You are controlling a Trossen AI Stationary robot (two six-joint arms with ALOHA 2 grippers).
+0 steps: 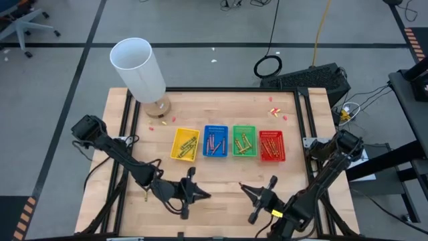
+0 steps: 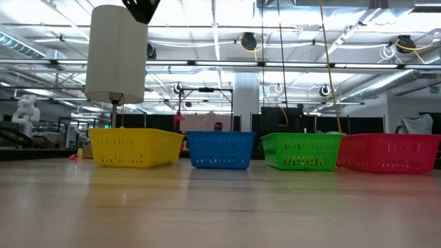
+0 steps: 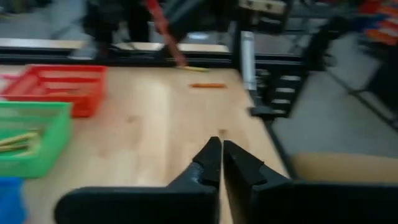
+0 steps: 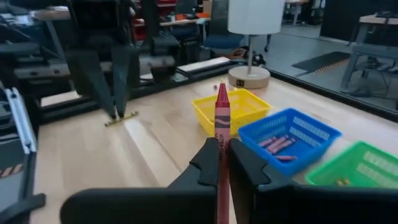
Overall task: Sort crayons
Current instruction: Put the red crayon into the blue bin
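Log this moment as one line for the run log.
right gripper: shut on red crayon | left gripper: shut, empty | trays: filled

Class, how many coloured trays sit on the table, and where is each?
4, in one row left to right: yellow tray, blue tray, green tray, red tray.

A: What colours are the trays on the worktop [image 1: 221, 174]?
B: Pale wood under a yellow tray [image 1: 185, 144], a blue tray [image 1: 215, 141], a green tray [image 1: 244, 141] and a red tray [image 1: 271, 146].
A: And the crayon [image 4: 221, 130] in the black right hand [image 4: 222, 163]?
B: Red. The lamp [image 1: 138, 69] is white.
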